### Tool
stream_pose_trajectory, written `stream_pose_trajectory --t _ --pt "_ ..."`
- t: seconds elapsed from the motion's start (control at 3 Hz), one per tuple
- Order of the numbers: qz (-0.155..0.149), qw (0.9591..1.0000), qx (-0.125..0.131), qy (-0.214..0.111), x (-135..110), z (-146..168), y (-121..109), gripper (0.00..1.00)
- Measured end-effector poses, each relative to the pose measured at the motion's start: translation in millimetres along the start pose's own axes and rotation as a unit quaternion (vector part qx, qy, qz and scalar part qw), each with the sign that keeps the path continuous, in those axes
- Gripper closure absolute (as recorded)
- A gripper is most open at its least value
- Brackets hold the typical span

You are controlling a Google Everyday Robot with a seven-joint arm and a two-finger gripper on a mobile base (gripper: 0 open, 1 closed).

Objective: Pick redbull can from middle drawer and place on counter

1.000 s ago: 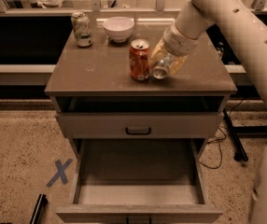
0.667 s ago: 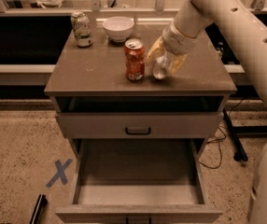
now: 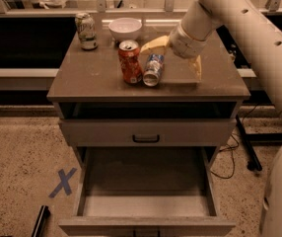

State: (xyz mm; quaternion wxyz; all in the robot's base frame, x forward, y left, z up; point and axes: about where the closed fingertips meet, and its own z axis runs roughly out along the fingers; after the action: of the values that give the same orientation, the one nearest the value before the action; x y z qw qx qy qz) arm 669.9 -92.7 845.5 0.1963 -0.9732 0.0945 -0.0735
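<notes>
Hovering behind redbull can point(image 3: 153, 69), gripper point(image 3: 175, 57) (spread) overhangs counter point(image 3: 91, 78).

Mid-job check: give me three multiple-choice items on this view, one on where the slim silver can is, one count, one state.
1. Where is the slim silver can?
A. in the drawer
B. on the counter
C. on the floor

2. How many cans stand on the counter?
A. one
B. two
C. three

3. The wide lower drawer is:
A. pulled open
B. shut
C. taken out

Answers:
1. B: it rests beside the orange can, with the open tool just behind it.
2. C: silver, orange and the green-and-white can.
3. A: its bare floor shows.
</notes>
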Motion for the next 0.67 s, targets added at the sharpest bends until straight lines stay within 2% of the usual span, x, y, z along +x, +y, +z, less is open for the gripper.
stream_pose_trajectory --t 0.33,0.67 --pt "0.009 0.9999 0.006 0.011 5.4 -5.4 -2.1 0.0" --pt "0.032 0.9986 0.02 0.036 15.5 -39.5 2.3 0.0"
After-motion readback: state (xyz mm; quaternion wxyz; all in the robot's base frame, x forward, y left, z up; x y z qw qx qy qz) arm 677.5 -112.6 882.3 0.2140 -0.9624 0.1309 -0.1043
